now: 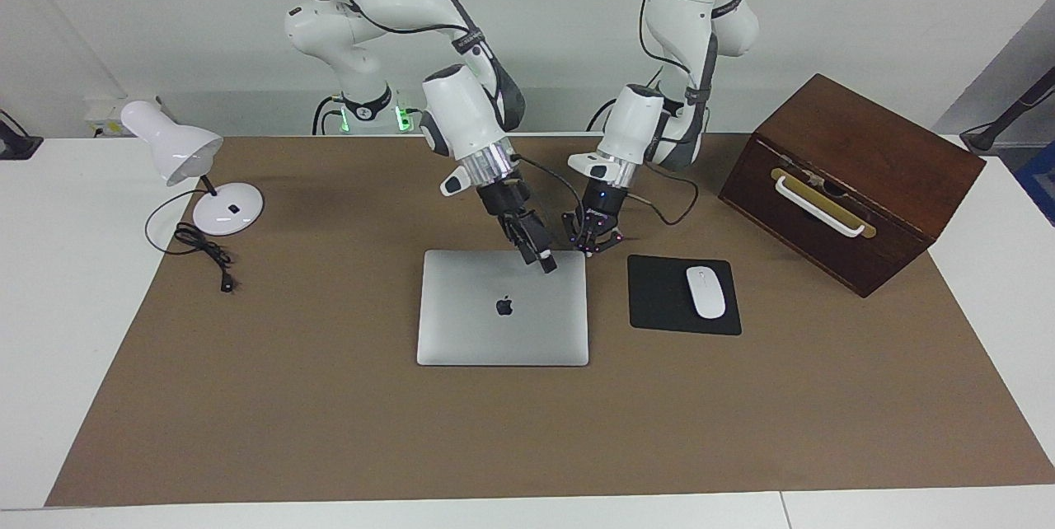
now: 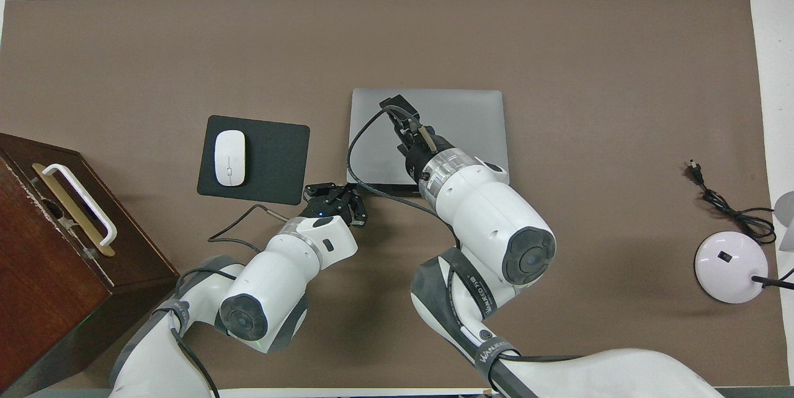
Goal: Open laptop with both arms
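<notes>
Laptop (image 1: 503, 308) slightly open, flat at mat centre. Mouse pad (image 1: 663, 298) just beside it toward left arm's end, mouse (image 1: 705, 292) on pad. Wooden box (image 1: 853, 180) past pad, nearer robots. Desk lamp (image 1: 198, 175) and its cord (image 1: 202, 253) toward right arm's end.
</notes>
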Controlling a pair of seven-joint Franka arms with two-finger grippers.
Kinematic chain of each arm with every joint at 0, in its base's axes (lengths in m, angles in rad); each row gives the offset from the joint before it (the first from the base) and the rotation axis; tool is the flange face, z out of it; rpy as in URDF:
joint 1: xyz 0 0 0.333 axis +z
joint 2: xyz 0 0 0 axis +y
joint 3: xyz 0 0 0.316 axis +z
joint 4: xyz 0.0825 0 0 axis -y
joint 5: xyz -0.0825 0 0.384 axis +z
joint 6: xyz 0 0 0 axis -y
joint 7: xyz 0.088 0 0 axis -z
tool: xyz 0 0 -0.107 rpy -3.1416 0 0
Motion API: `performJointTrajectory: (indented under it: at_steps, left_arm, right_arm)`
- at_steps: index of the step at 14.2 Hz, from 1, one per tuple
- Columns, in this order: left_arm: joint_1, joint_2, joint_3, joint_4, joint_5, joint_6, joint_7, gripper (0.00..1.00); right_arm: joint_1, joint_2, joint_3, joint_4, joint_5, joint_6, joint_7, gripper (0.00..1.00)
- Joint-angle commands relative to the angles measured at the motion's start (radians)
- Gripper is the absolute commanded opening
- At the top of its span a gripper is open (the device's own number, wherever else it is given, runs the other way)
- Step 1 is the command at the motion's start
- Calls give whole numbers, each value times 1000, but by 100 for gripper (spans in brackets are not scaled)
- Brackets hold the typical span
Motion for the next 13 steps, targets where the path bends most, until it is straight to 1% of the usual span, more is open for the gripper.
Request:
performJointTrajectory:
  at_steps: [1, 3, 5, 7, 13]
  left_arm:
    - [-19, 29, 13, 28, -8, 18, -14, 0]
    - [-19, 34, 13, 34, -8, 18, -16, 0]
    - [-17, 46, 13, 47, -8, 18, -16, 0]
    - [-16, 60, 13, 57, -8, 18, -16, 0]
    - [-8, 75, 15, 68, -8, 18, -16, 0]
  right_arm:
    - [10, -80, -3, -87, 13, -3, 38, 100]
    - [10, -118, -1, -123, 13, -35, 40, 100]
    - [10, -145, -1, -151, 13, -37, 43, 100]
    - [10, -148, -1, -162, 13, -23, 54, 100]
    - [12, -148, 0, -251, 13, 113, 60, 100]
